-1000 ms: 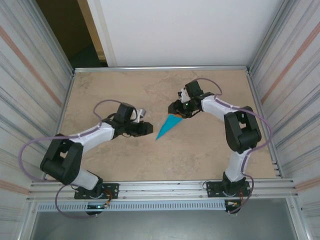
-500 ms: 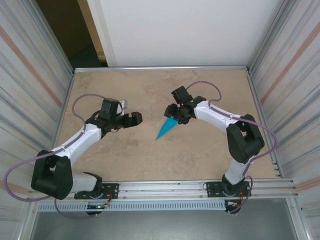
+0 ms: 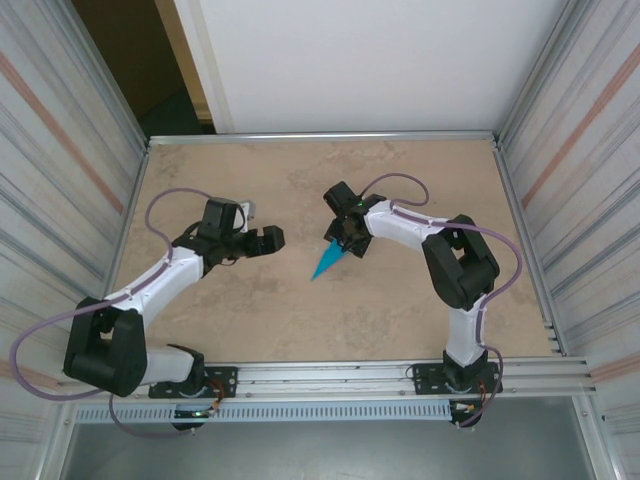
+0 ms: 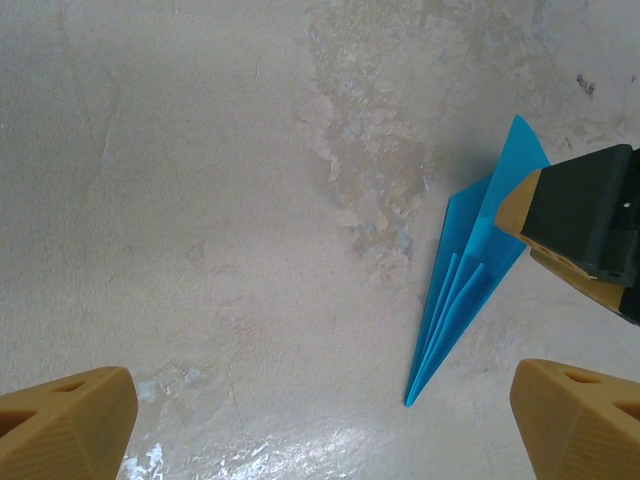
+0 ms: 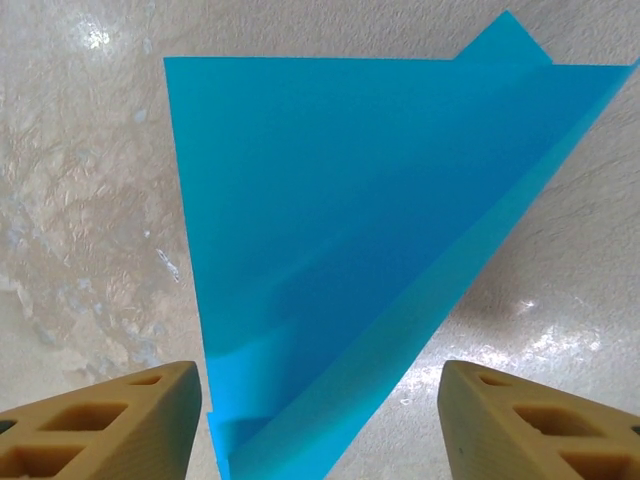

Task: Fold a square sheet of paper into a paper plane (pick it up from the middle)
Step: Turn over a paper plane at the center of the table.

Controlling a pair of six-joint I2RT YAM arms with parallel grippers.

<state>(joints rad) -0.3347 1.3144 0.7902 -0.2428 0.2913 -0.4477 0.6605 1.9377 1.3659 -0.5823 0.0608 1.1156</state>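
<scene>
The square sheet of paper lies folded as a narrow teal-blue paper plane [image 3: 326, 262] on the table's middle, its tip toward the near left. In the left wrist view the paper plane [image 4: 466, 292] shows layered creases. My right gripper [image 3: 339, 240] hovers over its wide back end, open. In the right wrist view the paper plane [image 5: 350, 230] runs between the two fingers of the right gripper [image 5: 320, 425], with a gap on the right side. My left gripper [image 3: 276, 238] is open, well left of the plane, with bare table between the fingers of the left gripper [image 4: 320, 430].
The stone-patterned table [image 3: 240, 310] is boxed in by striped walls [image 3: 70, 180] left and right and a white panel [image 3: 360, 60] at the back. One right gripper finger [image 4: 580, 220] covers the plane's wide end in the left wrist view.
My left gripper drew back to the left, away from the plane, and opened wide. My right gripper moved down and slightly nearer, over the plane's wide end.
</scene>
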